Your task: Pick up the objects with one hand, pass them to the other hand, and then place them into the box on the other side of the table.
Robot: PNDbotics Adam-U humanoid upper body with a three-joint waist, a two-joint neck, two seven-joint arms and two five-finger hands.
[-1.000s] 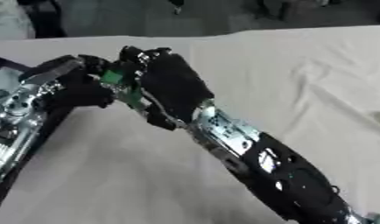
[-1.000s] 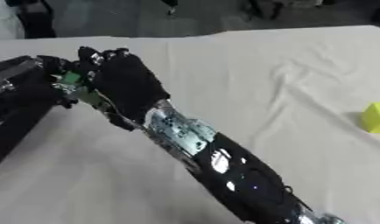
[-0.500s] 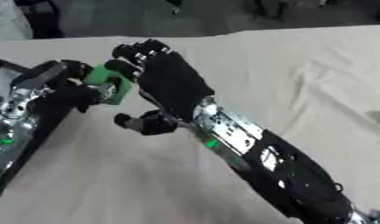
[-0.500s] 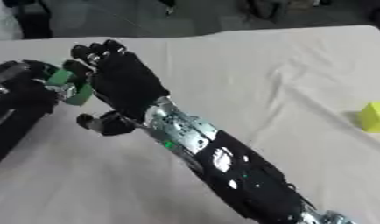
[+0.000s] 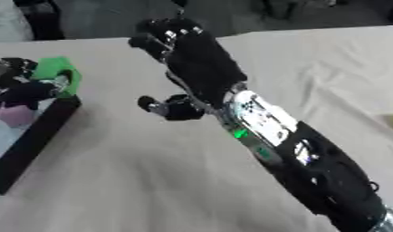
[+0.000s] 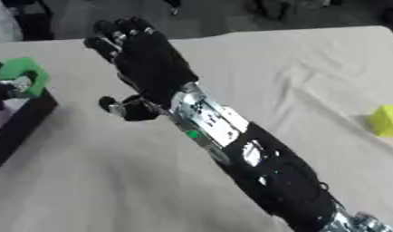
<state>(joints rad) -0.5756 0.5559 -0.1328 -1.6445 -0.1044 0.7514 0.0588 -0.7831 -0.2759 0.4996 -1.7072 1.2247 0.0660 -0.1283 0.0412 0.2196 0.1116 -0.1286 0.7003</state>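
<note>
A pale cloth, creased in places, covers the worktop (image 6: 255, 59); dark floor is seen beyond it. The right hand (image 5: 196, 59) is spread, empty. Left of it, a green block (image 5: 57, 72) is pinched by the left hand (image 5: 25, 90) above the black box (image 5: 33, 136). A yellow block (image 6: 386, 120) lies far right.

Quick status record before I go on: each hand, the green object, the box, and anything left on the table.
right hand: open, fingers straight, holding nothing, stretched across the table
left hand: at the left edge, fingers curled round the green object
green object: in the left hand, over the box
box: dark-walled, at the left edge of the table
yellow object: on the tablecloth at the right edge, untouched
handover: done; the green object is not yet released
</note>
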